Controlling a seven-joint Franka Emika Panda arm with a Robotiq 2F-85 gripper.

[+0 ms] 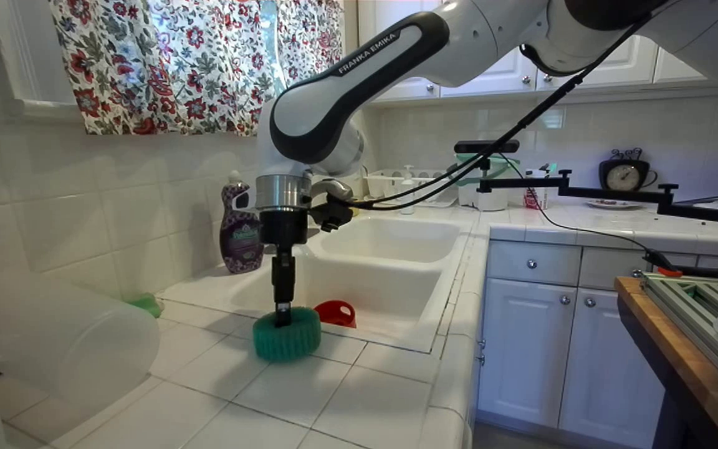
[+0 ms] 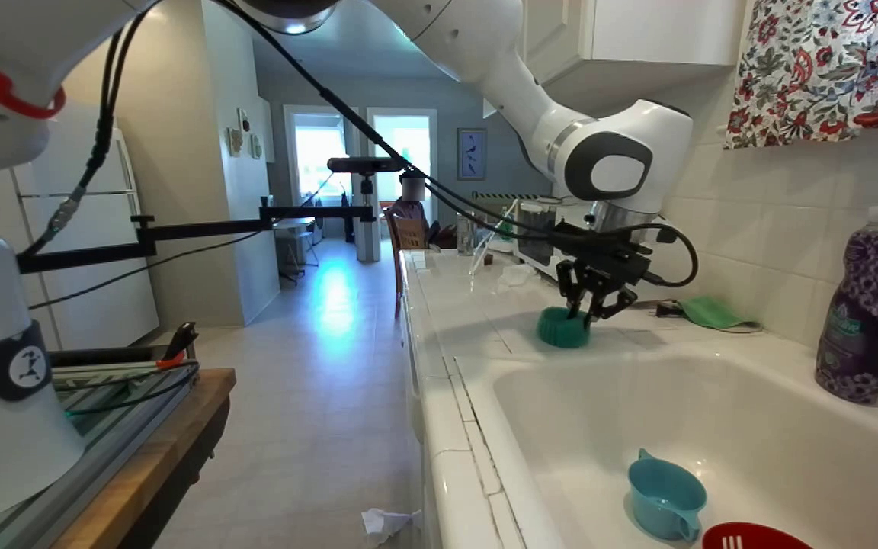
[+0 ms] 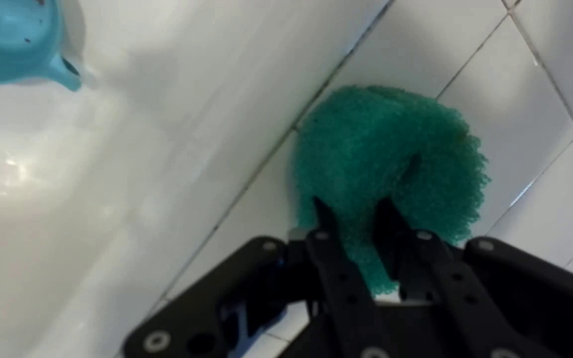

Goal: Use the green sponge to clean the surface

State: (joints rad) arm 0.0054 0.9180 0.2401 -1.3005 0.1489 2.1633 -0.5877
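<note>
Gripper (image 3: 352, 205), narrowly parted, pinches green sponge (image 3: 361, 144) beside sink (image 1: 396, 287); likely wiping step; next: press, slide along tiled surface (image 1: 300, 393).

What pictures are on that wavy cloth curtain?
The white, gathered cloth curtain has leaves and red flowers, best seen in an exterior view.

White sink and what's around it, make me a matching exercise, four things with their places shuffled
1. round teal mesh sponge
2. round blue handled cup
3. purple patterned plastic bottle
4. red floral fabric curtain

A. inside the white sink
B. hanging highest of the four
C. standing by the tiled wall
D. held in the black gripper

Pairs: 1D, 2A, 3C, 4B.
</note>
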